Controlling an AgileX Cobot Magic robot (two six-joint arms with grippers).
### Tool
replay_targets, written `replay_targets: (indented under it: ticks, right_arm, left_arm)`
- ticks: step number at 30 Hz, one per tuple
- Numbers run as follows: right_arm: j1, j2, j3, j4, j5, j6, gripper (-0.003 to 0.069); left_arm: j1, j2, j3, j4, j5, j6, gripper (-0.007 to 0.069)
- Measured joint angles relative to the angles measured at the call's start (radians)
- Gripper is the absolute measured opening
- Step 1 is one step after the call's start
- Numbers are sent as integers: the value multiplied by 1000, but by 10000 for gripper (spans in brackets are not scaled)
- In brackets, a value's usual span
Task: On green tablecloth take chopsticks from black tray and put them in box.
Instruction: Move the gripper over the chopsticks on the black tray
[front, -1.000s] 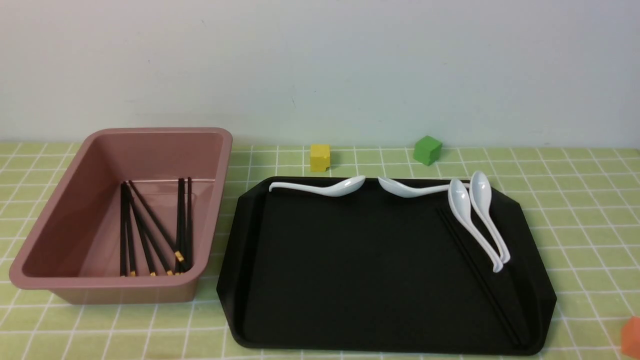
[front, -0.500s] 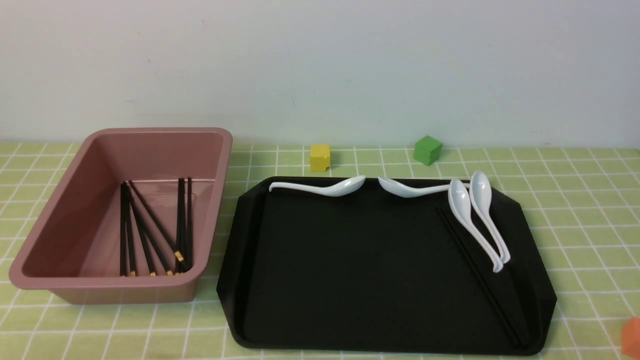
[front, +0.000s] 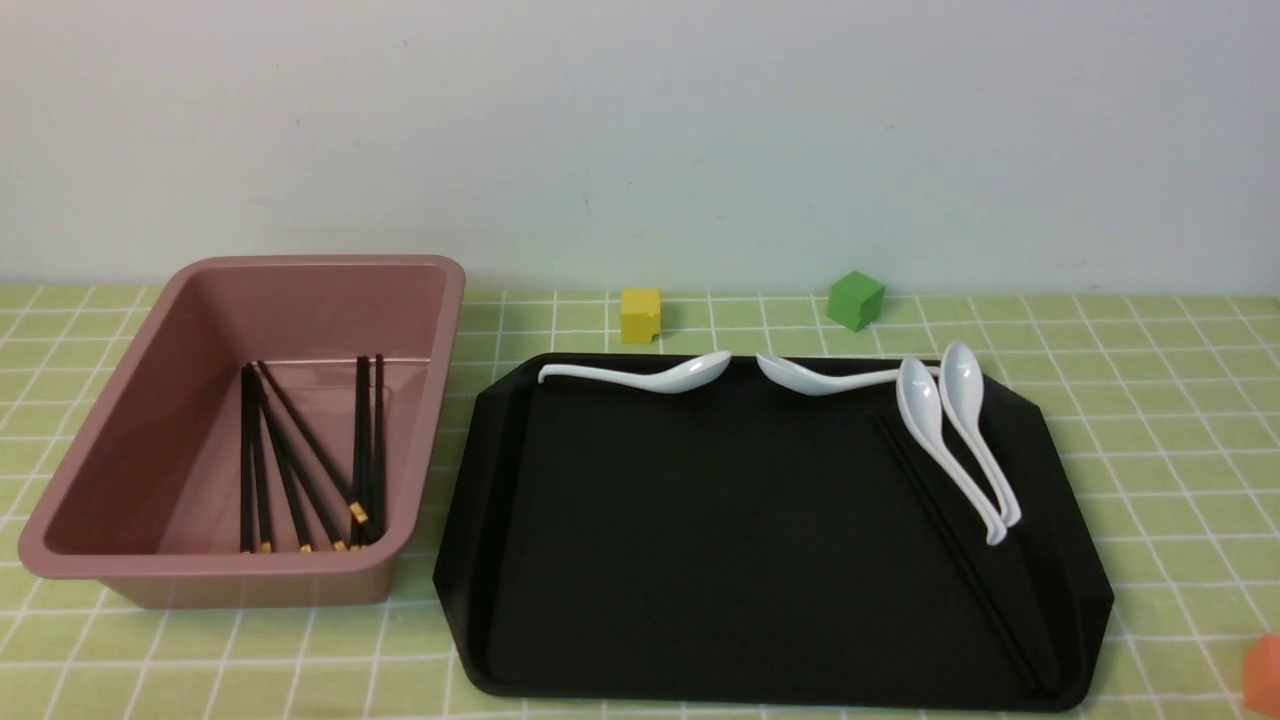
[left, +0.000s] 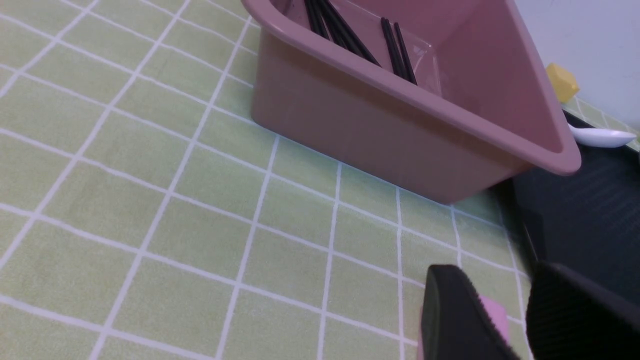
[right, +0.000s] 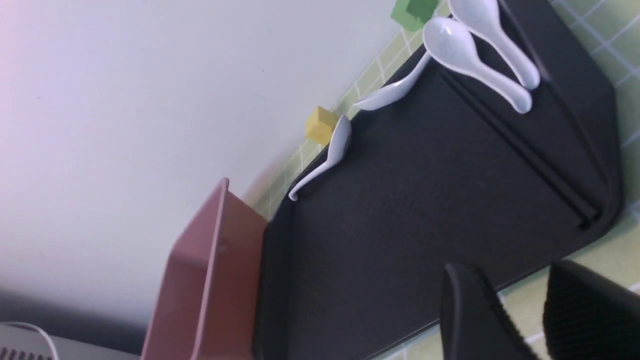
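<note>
Front view showed two chopsticks (front: 960, 560) lying on the black tray (front: 700, 520) toward its four o'clock corner, on the green tablecloth (front: 1150, 400). More lay in the box (front: 300, 268) at the tray's nine o'clock. Left gripper (left: 495, 285) and right gripper (right: 507, 280) had fingers parted.

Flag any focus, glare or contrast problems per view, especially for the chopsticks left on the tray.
Front view: sharp, evenly lit, but the chopsticks barely stand out from the tray. Left wrist view: box crisp, left fingers blurred. Right wrist view: soft throughout, pink cast at one corner, right fingers out of focus.
</note>
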Motion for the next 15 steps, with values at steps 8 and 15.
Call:
replay_targets:
  ticks: [8,15]
  right_arm:
    - [0,87,-197,-94,96,-146,193]
    - [0,508,-507,-507,434,-166,-10]
  left_arm:
    - [0,0,0,0,0,0,239]
    - [0,0,0,0,0,0,239]
